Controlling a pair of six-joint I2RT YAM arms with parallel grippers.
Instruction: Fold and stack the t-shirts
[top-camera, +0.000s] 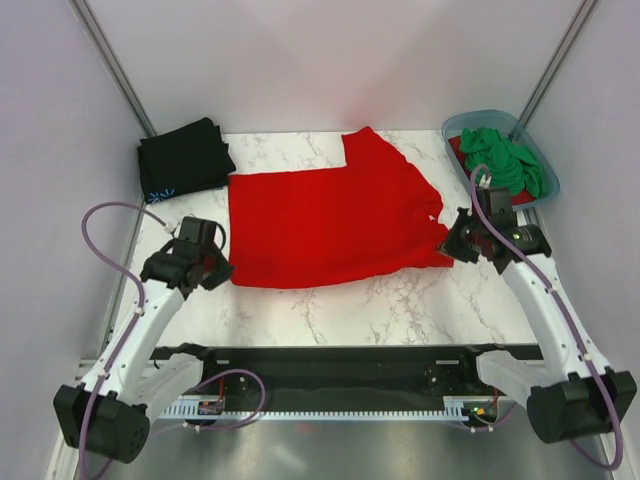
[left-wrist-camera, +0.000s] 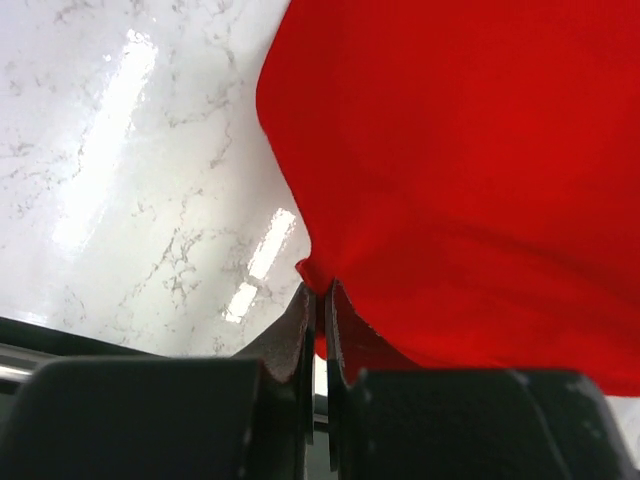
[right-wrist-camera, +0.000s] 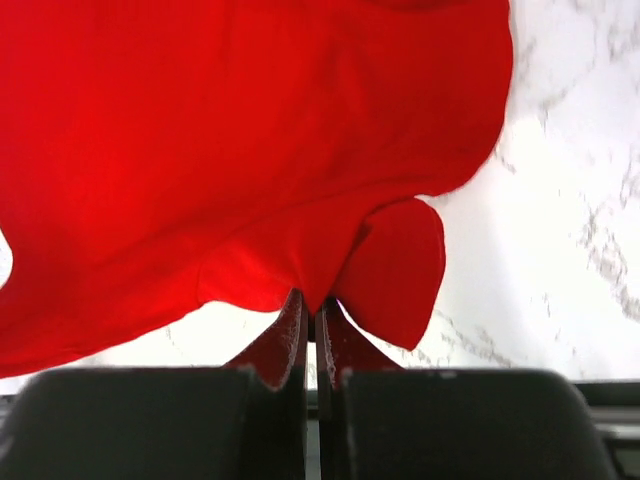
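T-shirt (top-camera: 330, 215) lies spread, pinched by left gripper (left-wrist-camera: 320, 297) and right gripper (right-wrist-camera: 312, 308).

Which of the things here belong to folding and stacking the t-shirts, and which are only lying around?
Job: red shirt, pinched by left gripper and right gripper; folded black shirt; green shirt.
Lying around: blue tub holding the green shirt; marble table.
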